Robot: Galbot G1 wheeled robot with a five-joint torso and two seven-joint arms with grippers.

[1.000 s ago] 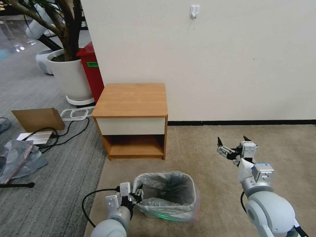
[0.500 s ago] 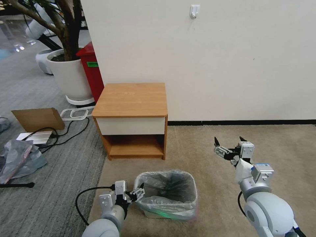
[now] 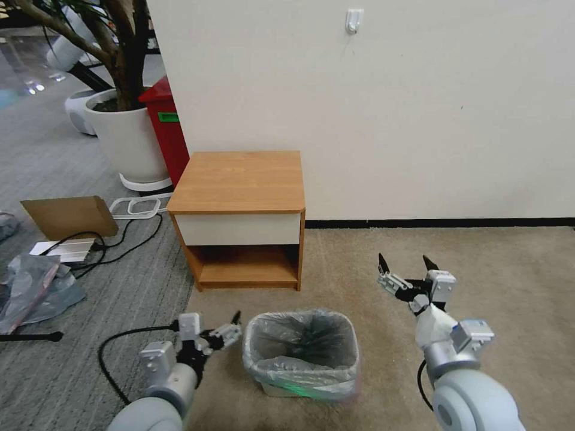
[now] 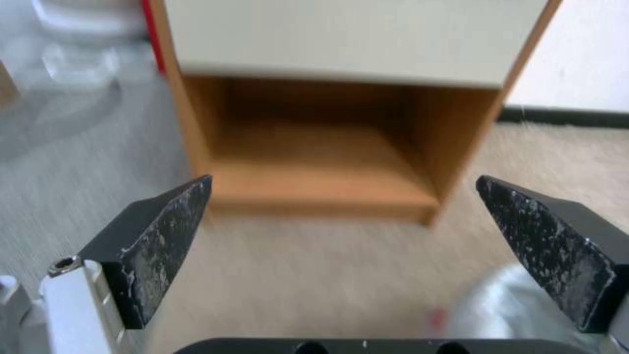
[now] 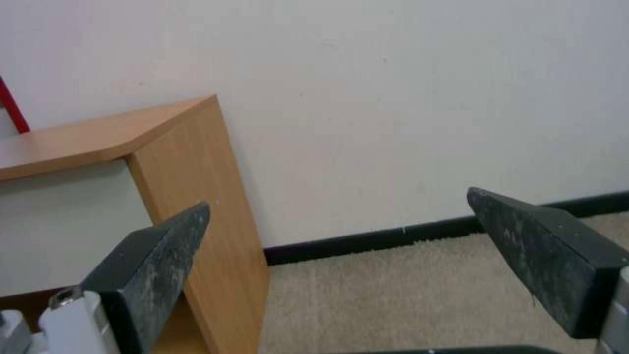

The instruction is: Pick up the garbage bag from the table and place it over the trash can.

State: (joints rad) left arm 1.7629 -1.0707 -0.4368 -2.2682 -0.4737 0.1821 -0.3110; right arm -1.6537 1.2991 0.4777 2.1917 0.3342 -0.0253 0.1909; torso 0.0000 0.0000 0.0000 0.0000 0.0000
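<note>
Honestly, my left gripper (image 3: 226, 333) was spread wide with nothing in it, just beside the trash can (image 3: 281, 390) on the carpet. My right gripper (image 3: 408, 275) hung wide and empty too, off to the other side. The garbage bag (image 3: 301, 344) sat draped over the rim, the table (image 3: 239, 179) bare behind it. Looked like the placing was done; I figured all that was left was backing clear without snagging plastic.

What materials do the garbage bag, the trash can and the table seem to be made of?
The garbage bag: thin translucent grey plastic film, to judge by its wrinkles and sheen. The trash can: probably smooth cream plastic, though just a small part shows under the bag. The table: light-brown top with wood grain, either wood or laminate, matte; its drawer front is plain white.
</note>
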